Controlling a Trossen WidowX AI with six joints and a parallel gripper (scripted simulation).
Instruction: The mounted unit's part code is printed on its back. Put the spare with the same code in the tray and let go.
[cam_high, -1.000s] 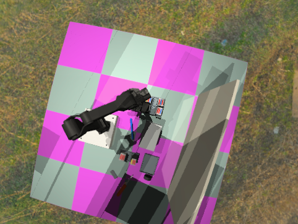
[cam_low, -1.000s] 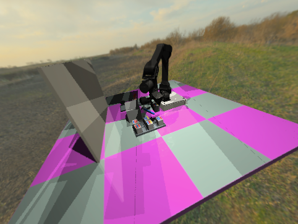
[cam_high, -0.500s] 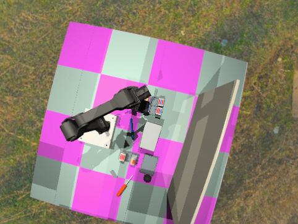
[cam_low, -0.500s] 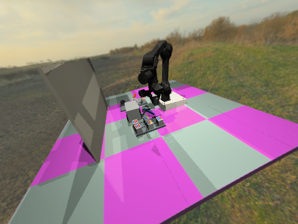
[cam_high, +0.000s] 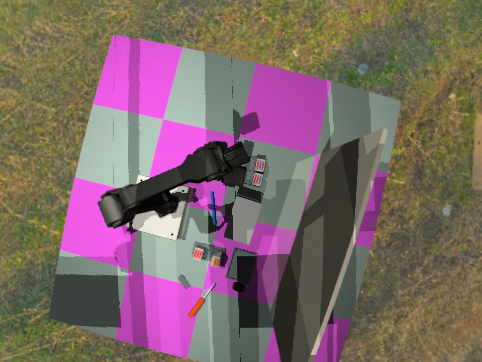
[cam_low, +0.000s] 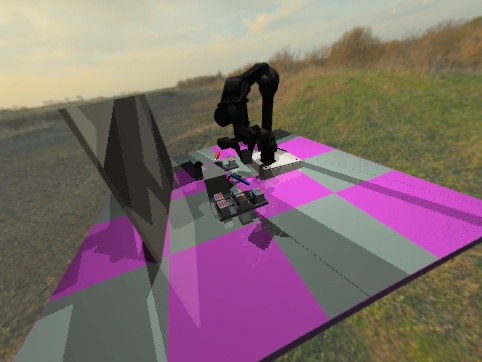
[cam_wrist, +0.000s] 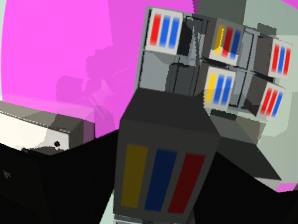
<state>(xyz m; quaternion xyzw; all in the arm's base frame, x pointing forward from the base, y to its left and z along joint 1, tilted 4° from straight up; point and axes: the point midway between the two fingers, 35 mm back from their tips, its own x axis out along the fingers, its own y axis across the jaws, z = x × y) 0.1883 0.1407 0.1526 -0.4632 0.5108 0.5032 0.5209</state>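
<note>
My gripper (cam_high: 235, 176) (cam_wrist: 160, 141) is shut on a dark spare with yellow, blue and red stripes (cam_wrist: 162, 177), held up near the rack, on the arm's base side. The rack (cam_low: 235, 217) (cam_wrist: 152, 75) holds striped spares: red-blue-blue (cam_wrist: 164, 31), yellow-red-blue (cam_wrist: 226, 41), yellow-blue-blue (cam_wrist: 218, 89), red-blue-red (cam_wrist: 281, 58) and red-red-blue (cam_wrist: 271, 100). One near-left compartment is empty. A dark, rimmed square (cam_high: 232, 270), seemingly the tray, is empty. Which part is the mounted unit, and its back code, I cannot tell.
A grey box (cam_high: 247, 217) stands between rack and tray. Two striped blocks (cam_high: 198, 253) (cam_high: 216, 257) sit left of the tray. A blue pen (cam_high: 213, 208), orange screwdriver (cam_high: 196, 307), small grey block (cam_high: 184, 281) and black round object (cam_high: 239, 287) lie around. A tall slanted panel (cam_high: 330, 225) (cam_low: 132, 170) stands beyond.
</note>
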